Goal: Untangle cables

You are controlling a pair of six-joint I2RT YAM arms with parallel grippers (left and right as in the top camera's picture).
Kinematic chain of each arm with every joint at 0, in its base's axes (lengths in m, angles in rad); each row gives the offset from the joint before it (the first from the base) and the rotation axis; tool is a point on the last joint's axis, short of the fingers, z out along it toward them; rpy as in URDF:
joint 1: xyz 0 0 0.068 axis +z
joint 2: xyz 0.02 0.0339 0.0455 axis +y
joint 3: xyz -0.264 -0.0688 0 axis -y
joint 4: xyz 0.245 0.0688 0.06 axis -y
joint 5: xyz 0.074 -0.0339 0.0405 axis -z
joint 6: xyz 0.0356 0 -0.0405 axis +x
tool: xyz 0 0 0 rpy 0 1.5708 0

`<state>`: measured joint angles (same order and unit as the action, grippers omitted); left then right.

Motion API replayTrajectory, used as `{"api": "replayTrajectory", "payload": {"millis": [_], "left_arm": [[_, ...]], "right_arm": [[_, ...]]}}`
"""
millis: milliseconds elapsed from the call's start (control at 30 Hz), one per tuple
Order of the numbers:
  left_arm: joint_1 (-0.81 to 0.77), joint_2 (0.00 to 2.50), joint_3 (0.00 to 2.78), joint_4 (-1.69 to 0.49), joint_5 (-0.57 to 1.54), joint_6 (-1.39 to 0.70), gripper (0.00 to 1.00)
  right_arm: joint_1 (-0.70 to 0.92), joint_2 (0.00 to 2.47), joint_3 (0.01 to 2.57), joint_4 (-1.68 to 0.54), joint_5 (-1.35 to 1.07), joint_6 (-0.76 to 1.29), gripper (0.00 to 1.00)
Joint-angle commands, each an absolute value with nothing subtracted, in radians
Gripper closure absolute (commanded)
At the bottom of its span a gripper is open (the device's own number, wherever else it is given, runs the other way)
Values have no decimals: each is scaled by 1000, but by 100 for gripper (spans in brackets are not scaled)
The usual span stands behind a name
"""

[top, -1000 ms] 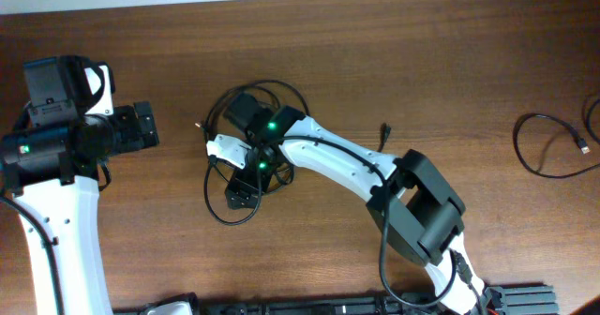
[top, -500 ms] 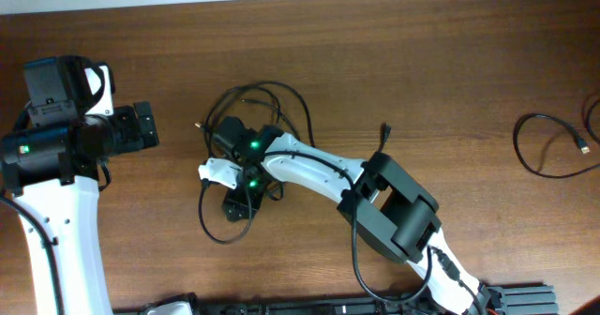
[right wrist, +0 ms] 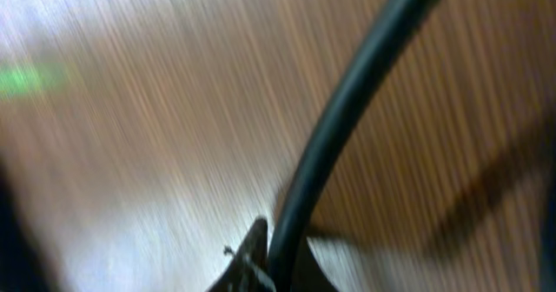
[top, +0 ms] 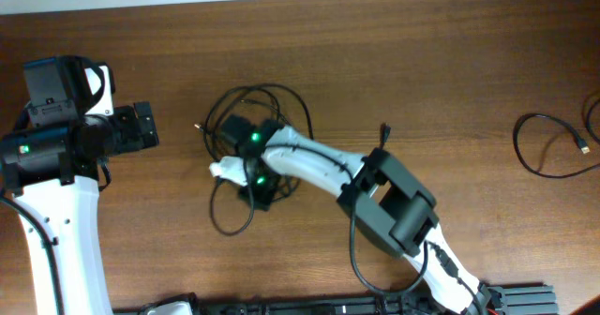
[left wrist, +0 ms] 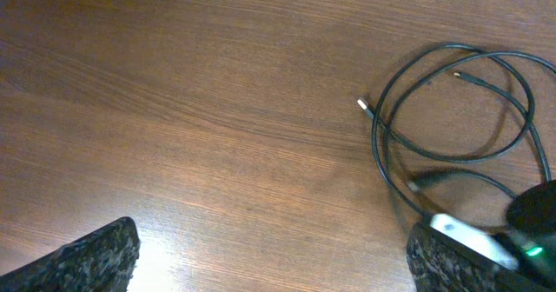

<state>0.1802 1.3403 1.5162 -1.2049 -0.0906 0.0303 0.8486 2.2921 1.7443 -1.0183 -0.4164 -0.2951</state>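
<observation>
Closing marks the change over the last second: the right tool (top: 234, 170), whose fingers stood apart over the heap a second ago, now pinches shut on a strand of the tangled black cables (top: 262, 88), thin looped cords lying left of centre on the brown wooden tabletop (top: 422, 52), while its elbow has swung leftward. The left tool (top: 141, 127) has not moved; it hovers with fingers spread wide and empty, near the heap's left side. Step in hand, as judged: the first grasp on the knot is made and no separation has begun. The next move probably calls for a slow lift or pull away from the heap, with the left tool pinning another loop so the bundle does not drag along whole. The overhead view alone shows a separate black cord (top: 517, 142) well apart at the right edge. The left wrist view resolves a small metallic plug end (left wrist: 365, 106) lying free beside the loops. The right wrist view, blurred, shows one strand running down into the closed fingertips.
</observation>
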Motion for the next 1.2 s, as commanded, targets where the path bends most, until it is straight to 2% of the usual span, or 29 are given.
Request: {"api": "replayTrajectory", "payload": {"millis": [0,200,300,433,533,600,633,767,933,1167], "left_arm": [[185,1341,1519,-1203,-95,35,1],[185,1341,1519,-1203,-95,35,1],[185,1341,1519,-1203,-95,35,1],[185,1341,1519,-1204,-95,35,1],[185,1341,1519,-1203,-95,35,1],[185,1341,1519,-1203,-95,35,1],[185,1341,1519,-1204,-95,35,1],[185,1341,1519,-1203,-95,35,1],[185,1341,1519,-1204,-95,35,1],[185,1341,1519,-1204,-95,35,1]], "right_arm": [[735,2246,1901,-1205,-358,-296,96],[566,2231,2384,-1587,-358,-299,96],[492,2231,2673,-1635,-358,-299,96],[442,2231,2910,-1616,-349,-298,96],[395,2231,3062,-1546,-221,-239,96],[355,2231,3133,-1470,-54,-180,96],[323,2227,3143,-1405,35,-145,96],[224,2225,3142,-1259,142,-90,96],[59,2226,3142,-1015,155,99,96],[-140,2230,3132,-636,172,106,96]]}}
